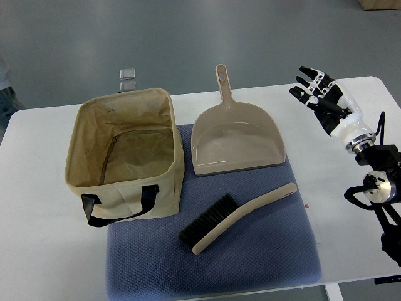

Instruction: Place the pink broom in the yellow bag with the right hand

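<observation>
A white table [44, 251] is being viewed steeply from above, with a blue-grey textured mat [263, 251] laid across its middle. The brush-style broom [235, 215], which is being shown as beige rather than pink, is lying flat on the mat with its dark bristles pointing toward the lower left and its curved handle running up toward the right. It is being touched by nothing and is resting well apart from the right hand [322, 97]. That hand is being held above the far right part of the table, its arm entering from the right edge; its black-tipped fingers [308, 74] are being kept spread and relaxed, pointing up and to the left, and nothing is being grasped by them. The bag [125, 157], a tan fabric bin that looks more beige than yellow, is standing upright and open at the left, partly on the mat's left edge, with a black strap hanging at its near side; its inside is being shown without any contents. A beige dustpan [237, 141] is lying on the mat just beside the bag's right wall, its handle pointing away toward the far edge of the table. A small clear object [128, 76] is sitting beyond the bag; its kind cannot be told. The left arm is not being shown anywhere in the view.
</observation>
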